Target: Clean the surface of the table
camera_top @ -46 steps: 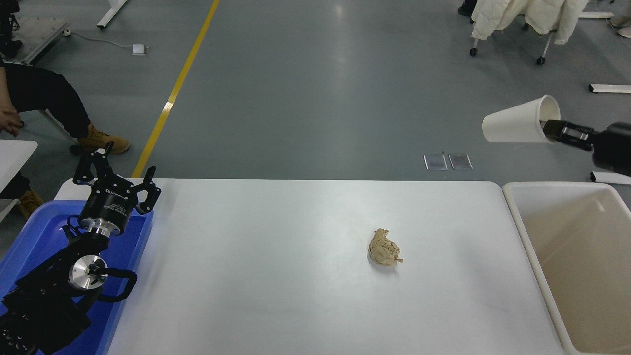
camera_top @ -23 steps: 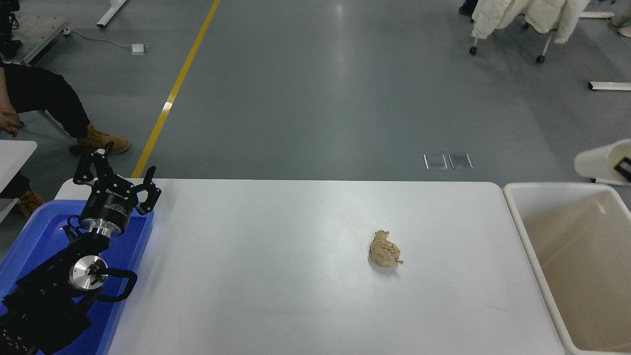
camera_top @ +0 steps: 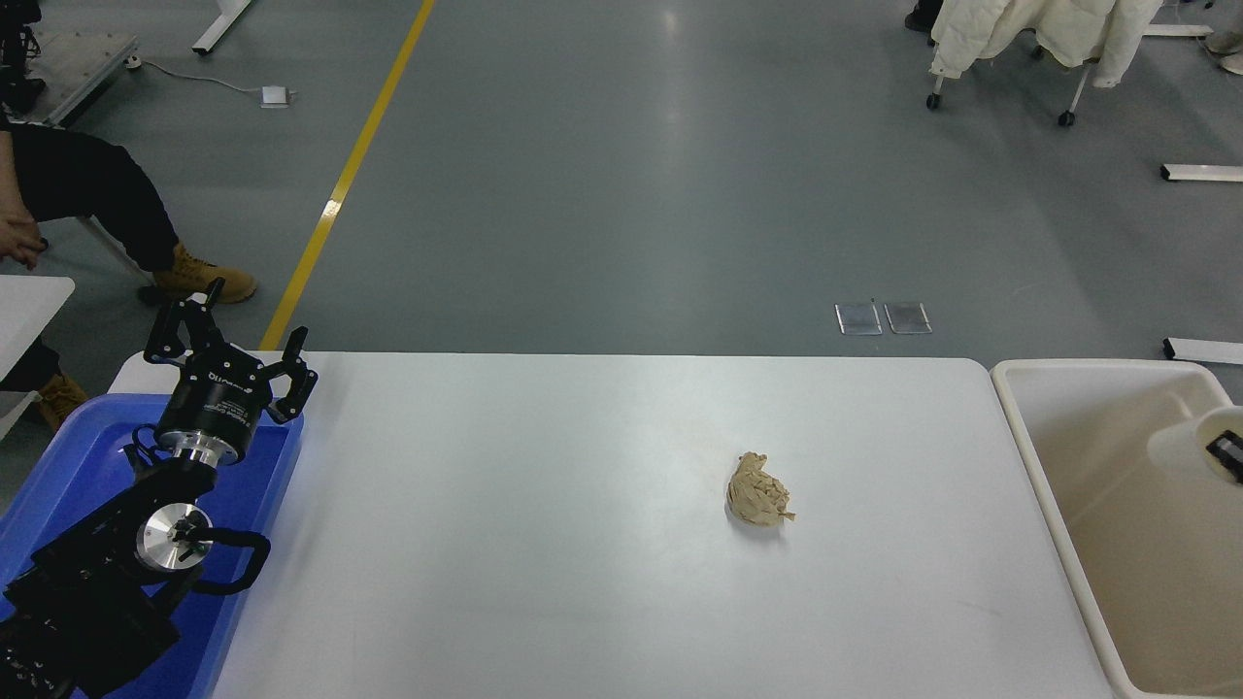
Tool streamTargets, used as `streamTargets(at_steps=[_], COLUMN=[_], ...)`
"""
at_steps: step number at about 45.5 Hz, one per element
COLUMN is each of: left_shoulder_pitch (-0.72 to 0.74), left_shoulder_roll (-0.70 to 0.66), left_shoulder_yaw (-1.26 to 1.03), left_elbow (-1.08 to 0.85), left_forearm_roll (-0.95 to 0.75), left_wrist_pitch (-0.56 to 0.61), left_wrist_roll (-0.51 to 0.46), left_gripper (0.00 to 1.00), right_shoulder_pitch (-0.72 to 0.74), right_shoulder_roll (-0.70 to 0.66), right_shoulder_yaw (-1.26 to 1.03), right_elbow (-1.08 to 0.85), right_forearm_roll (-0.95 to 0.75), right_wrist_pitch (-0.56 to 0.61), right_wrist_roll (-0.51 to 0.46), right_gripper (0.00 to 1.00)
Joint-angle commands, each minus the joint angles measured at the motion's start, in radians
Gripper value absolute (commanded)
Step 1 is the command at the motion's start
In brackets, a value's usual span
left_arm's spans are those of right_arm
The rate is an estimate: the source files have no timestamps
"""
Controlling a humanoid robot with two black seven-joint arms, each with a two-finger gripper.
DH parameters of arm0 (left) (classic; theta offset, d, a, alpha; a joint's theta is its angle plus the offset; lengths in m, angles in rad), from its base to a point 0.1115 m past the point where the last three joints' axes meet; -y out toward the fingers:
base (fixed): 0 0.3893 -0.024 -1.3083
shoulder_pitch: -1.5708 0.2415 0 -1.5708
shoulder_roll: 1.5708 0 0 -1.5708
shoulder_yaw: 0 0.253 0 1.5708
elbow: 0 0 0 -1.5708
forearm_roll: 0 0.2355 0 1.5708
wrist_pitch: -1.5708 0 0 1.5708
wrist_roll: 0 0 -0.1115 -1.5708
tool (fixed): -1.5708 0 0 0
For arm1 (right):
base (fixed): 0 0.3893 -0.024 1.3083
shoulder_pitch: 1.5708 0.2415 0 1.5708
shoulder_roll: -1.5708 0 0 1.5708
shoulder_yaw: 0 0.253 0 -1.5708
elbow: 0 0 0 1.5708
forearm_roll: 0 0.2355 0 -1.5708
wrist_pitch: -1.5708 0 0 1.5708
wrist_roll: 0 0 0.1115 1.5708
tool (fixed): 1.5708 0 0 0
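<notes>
The white table surface [camera_top: 544, 573] carries one crumpled tan paper ball [camera_top: 758, 490], right of centre. At the right edge a white paper cup [camera_top: 1187, 442] hangs over the cream-white bin [camera_top: 1031, 447], inside its far right part. Only a small black piece of my right gripper [camera_top: 1227, 452] shows, set in the cup's mouth and holding it; the rest is out of view. My left gripper [camera_top: 233, 335] is parked open and empty over the blue tray [camera_top: 68, 466] at the lower left.
A seated person's leg and tan boot [camera_top: 199, 277] are on the floor beyond the table's far left corner. A wheeled chair with a white coat [camera_top: 1020, 39] stands far back right. A second white tabletop's corner [camera_top: 29, 301] is at the left edge.
My right gripper has carried the paper cup from high beyond the bin's far edge to the right and down, over the inside of the bin. The paper ball and left arm have not moved.
</notes>
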Motion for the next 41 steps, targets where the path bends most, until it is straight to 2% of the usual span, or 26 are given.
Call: streamTargets(at_steps=[1,9,18,20,22,25,26,27,31,41], left_shoulder_pitch=[0.000,0.000,0.000,0.000,0.000,0.000,0.000,0.000,0.000,0.000], left_shoulder_roll=[0.000,0.000,0.000,0.001,0.000,0.000,0.000,0.000,0.000,0.000], left_shoulder_yaw=[0.000,0.000,0.000,0.000,0.000,0.000,0.000,0.000,0.000,0.000], left_elbow=[0.000,0.000,0.000,0.000,0.000,0.000,0.000,0.000,0.000,0.000], left_forearm_roll=[0.001,0.001,0.001,0.001,0.001,0.001,0.001,0.001,0.001,-0.001], left_wrist_pitch=[0.000,0.000,0.000,0.000,0.000,0.000,0.000,0.000,0.000,0.000], left_wrist_roll=[0.000,0.000,0.000,0.000,0.000,0.000,0.000,0.000,0.000,0.000], left_gripper=[1.00,1.00,1.00,1.00,1.00,1.00,1.00,1.00,1.00,1.00], right_shoulder_pitch=[-0.059,-0.060,-0.063,-0.068,-0.073,-0.073,-0.073,-0.073,-0.079,-0.076], right_shoulder_roll=[0.052,0.055,0.053,0.053,0.053,0.053,0.053,0.053,0.053,0.049], right_shoulder_yaw=[-0.002,-0.004,-0.004,-0.005,-0.005,-0.005,-0.005,-0.005,-0.005,0.018], right_elbow=[-0.005,-0.005,-0.005,-0.005,-0.005,-0.003,0.000,0.001,0.007,0.040], right_forearm_roll=[0.041,0.041,0.041,0.041,0.041,0.041,0.041,0.041,0.042,0.044], right_wrist_pitch=[-0.010,-0.021,-0.022,-0.022,-0.025,-0.043,-0.054,-0.065,-0.088,-0.100], right_wrist_roll=[-0.029,-0.027,-0.027,-0.027,-0.027,-0.027,-0.027,-0.027,-0.025,-0.021], right_gripper=[0.05,0.05,0.13,0.18,0.32,0.76,0.87,0.93,0.97,0.97])
